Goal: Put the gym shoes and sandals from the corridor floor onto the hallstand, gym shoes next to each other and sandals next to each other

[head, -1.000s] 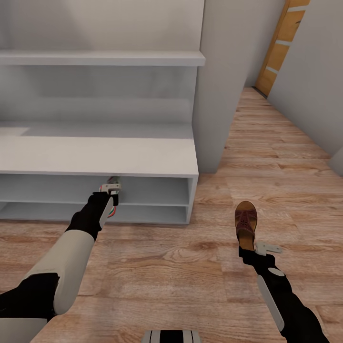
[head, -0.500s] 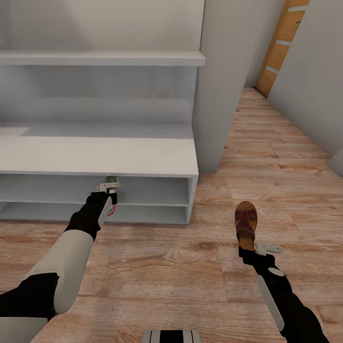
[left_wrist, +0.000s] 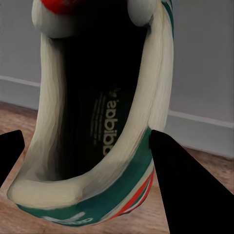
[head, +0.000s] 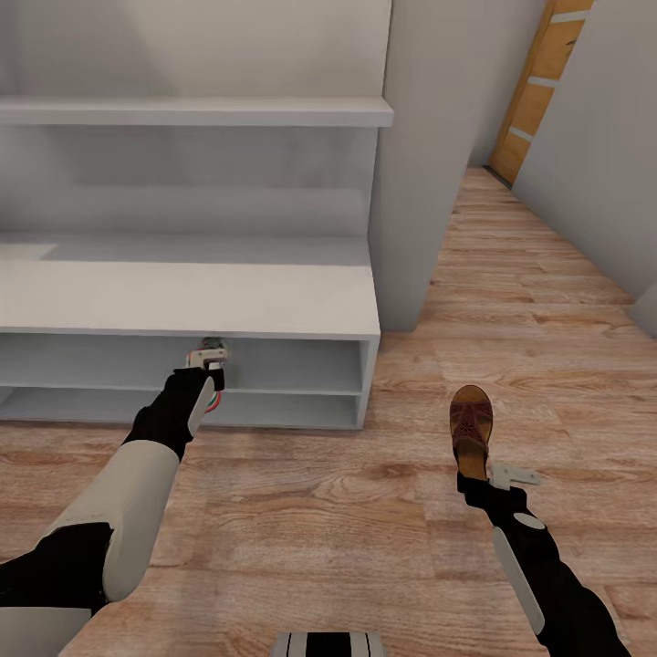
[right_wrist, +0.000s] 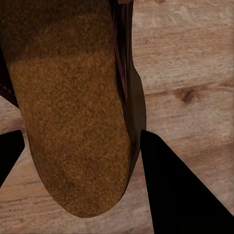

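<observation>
Wood-plank corridor floor spreads across the lower frame, and the pale grey hallstand fills the upper left, its shelves bare as far as you can see. Your left hand is at the mouth of the upper shoe shelf, left of centre, pinching a gym shoe by its heel collar; the shoe's long axis runs away from the wrist, toe toward the rack's back wall. Your right hand sits lower right, fingers clamped either side of a sandal at the heel; that sandal looks held low over the planks, long axis running up the frame, toe pointing away from you. By my read nothing is racked yet: one shoe is about to go in, one sandal is in hand, and the other two remain to be fetched.
</observation>
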Motion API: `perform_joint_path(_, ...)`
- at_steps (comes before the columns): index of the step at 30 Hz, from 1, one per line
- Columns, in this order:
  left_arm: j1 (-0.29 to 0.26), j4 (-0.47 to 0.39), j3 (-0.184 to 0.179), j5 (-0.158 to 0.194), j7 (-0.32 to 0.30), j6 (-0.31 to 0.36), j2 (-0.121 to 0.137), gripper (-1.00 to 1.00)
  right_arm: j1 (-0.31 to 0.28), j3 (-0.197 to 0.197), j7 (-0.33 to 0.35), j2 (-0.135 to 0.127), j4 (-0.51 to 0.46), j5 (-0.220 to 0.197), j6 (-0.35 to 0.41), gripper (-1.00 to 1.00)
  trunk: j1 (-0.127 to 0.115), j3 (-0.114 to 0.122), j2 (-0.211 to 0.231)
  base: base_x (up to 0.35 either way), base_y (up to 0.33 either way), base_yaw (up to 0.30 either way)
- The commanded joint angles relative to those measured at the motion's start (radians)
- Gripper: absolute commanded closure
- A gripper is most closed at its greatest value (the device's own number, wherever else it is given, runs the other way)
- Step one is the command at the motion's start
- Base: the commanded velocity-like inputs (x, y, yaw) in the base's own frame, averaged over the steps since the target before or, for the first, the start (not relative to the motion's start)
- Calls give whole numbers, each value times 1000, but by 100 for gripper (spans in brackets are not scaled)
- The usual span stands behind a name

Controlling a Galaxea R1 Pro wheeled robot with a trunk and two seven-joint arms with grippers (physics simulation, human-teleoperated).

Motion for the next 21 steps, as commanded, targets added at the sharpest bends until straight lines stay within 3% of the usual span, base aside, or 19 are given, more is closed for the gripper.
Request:
perform_joint_path(1,0,1,0,-1,-2,-1,0,100,0,0,0,0,0,-3,-1,100,0,0,0,0,0,0)
perform_joint_path(21,25,4,-4,-12,-2,-59,-2,100,0,0,0,0,1,-3,-1,100,0,0,0,43,0,0)
